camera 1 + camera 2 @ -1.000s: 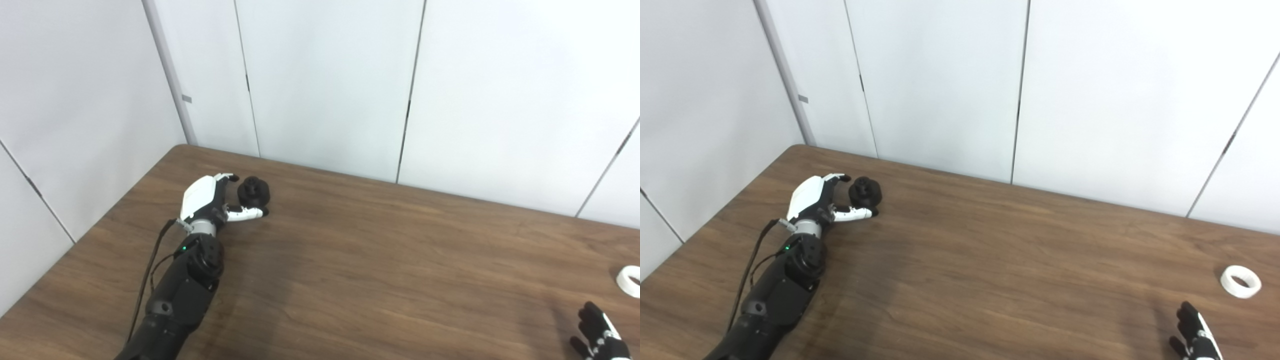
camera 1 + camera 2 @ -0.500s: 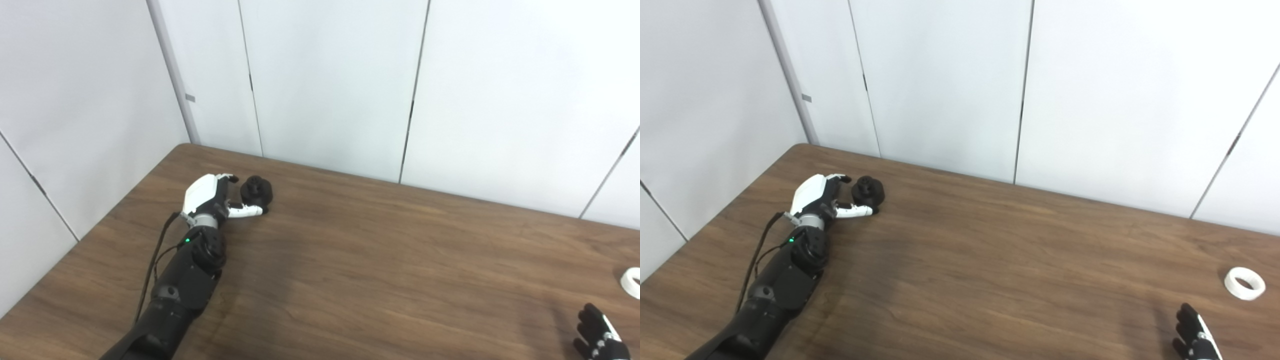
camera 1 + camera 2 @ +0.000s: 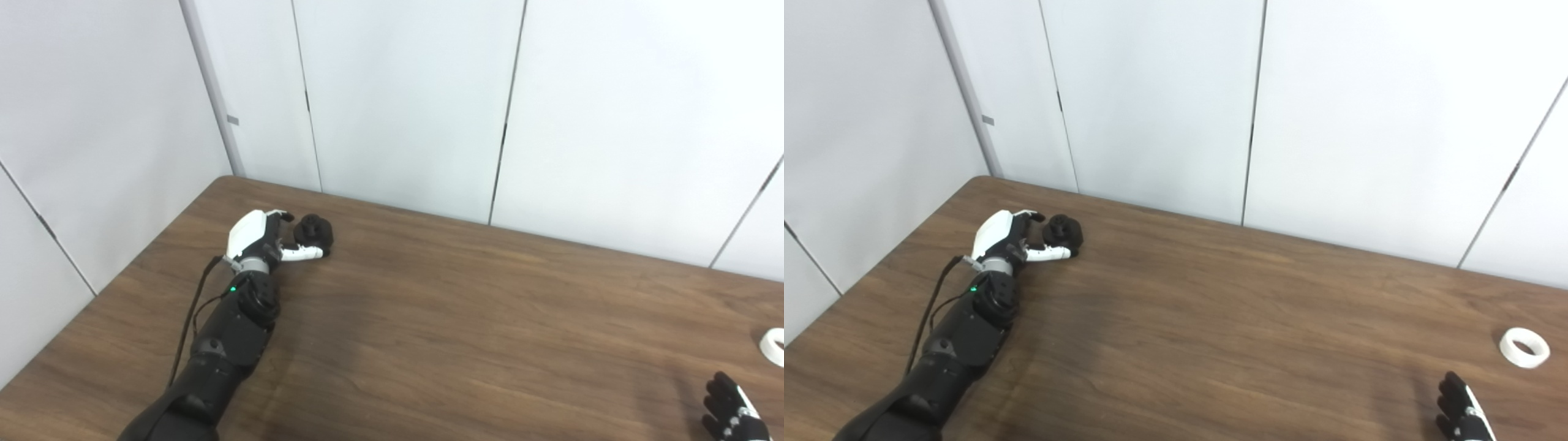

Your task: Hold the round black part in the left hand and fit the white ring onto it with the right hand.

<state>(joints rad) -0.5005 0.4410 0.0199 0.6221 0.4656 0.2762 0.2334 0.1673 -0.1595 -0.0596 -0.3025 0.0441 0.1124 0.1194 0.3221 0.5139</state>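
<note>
left hand (image 3: pixel 260 237) reaches far out over the brown wooden table (image 3: pixel 465 318), close to its far left corner, with its white back turned up. its fingers (image 3: pixel 283 215) are still open, their tips stopping short of the round black part (image 3: pixel 313 231), and its white thumb (image 3: pixel 301 252) lies along the near side, with the part touching the table. the hand is at the part, but the fingers do not press on it yet. the dark forearm (image 3: pixel 229 331) runs back toward the bottom left edge, with a small green light (image 3: pixel 233 290) at the wrist and a thin black cable (image 3: pixel 190 324) looping along its outer side.

right hand (image 3: pixel 1461 413) shows only at the bottom right edge: dark fingers spread apart and pointing up, holding nothing, low over the table. the white ring (image 3: pixel 1524 347) lies flat on the wood near that hand, on its far side and a little to the right, not touching it. in the left eye view the ring is cut by the right edge. ring and black part are well apart, at opposite ends of the table. white wall panels (image 3: pixel 1151 104) stand behind the table.
</note>
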